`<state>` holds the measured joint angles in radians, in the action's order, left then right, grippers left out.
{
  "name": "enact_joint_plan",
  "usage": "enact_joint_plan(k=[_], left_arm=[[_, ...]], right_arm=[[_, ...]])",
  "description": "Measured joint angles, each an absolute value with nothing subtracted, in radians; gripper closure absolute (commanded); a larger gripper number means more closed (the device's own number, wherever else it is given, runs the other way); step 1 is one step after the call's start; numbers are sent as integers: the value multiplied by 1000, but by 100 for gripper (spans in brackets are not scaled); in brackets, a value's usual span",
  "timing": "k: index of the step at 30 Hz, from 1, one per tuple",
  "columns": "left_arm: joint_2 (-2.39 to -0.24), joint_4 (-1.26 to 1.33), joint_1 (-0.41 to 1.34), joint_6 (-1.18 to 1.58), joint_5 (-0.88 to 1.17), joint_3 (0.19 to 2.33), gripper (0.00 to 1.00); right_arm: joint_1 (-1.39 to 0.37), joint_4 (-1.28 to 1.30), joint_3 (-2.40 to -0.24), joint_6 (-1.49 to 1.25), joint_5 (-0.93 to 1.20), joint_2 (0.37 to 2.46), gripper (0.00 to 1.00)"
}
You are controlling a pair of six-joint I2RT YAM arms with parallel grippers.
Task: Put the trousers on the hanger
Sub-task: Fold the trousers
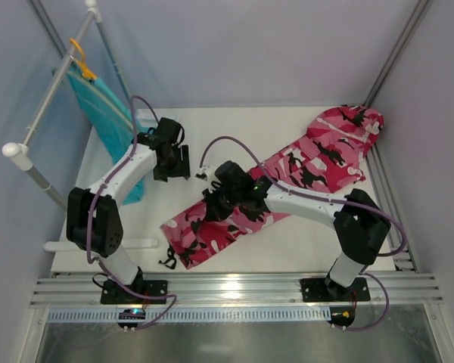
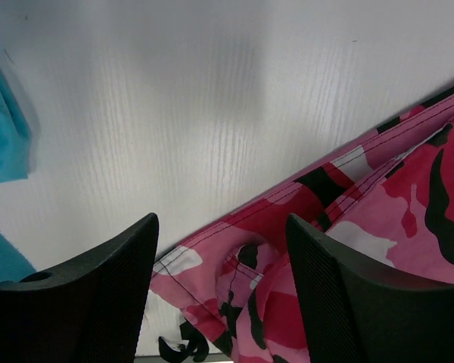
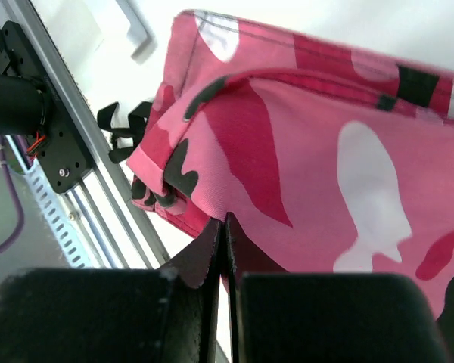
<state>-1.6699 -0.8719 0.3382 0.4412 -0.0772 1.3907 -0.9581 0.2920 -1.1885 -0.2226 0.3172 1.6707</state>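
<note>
Nearest, along the table's front edge: a metal rail [image 1: 234, 291] with both arm bases bolted to it, well apart.

Just past the rail, on the white table [image 1: 212, 136]: the trousers [image 1: 318, 159], pink camouflage with black and white patches. Spread in a long diagonal band, near end left of centre, far end at the table's far right corner. Lying mostly flat. At the near end, black straps [image 1: 169, 259] trailing off the cloth onto the bare table.

Over the near half of that band: the right gripper [image 3: 225, 227], reaching in from the right. Fingers pressed tight together, no gap between them, a raised fold of the pink cloth running straight into the tips. Pinched there, at the edge of the cloth, close to the straps.

A little farther back and to the left: the left gripper [image 2: 221, 227], hanging above bare table just beside the long edge of the trousers. Fingers spread wide, nothing between them, not touching the cloth.

Farthest, at the left side: a white tube rack [image 1: 53, 98] with a teal garment [image 1: 106, 106] hanging from an orange hanger [image 1: 82, 60], its lower end behind the left arm.
</note>
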Motion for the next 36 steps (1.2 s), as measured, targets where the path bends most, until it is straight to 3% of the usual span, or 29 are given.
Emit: enact_joint_plan(k=[6, 11, 23, 30, 36], left_arm=[[-1674, -873, 339, 428, -43, 1378, 32], [-1560, -864, 365, 413, 40, 1225, 32], [-1288, -859, 695, 546, 53, 1072, 36], [-1286, -802, 843, 682, -8, 985, 27], [-1392, -801, 923, 751, -144, 987, 30]], right_arm=[[-856, 244, -1105, -321, 438, 1746, 96], [-789, 184, -1046, -415, 468, 1766, 96], [-716, -25, -957, -609, 502, 1788, 96], [-716, -87, -931, -658, 511, 1789, 96], [-716, -116, -893, -685, 512, 1789, 96]])
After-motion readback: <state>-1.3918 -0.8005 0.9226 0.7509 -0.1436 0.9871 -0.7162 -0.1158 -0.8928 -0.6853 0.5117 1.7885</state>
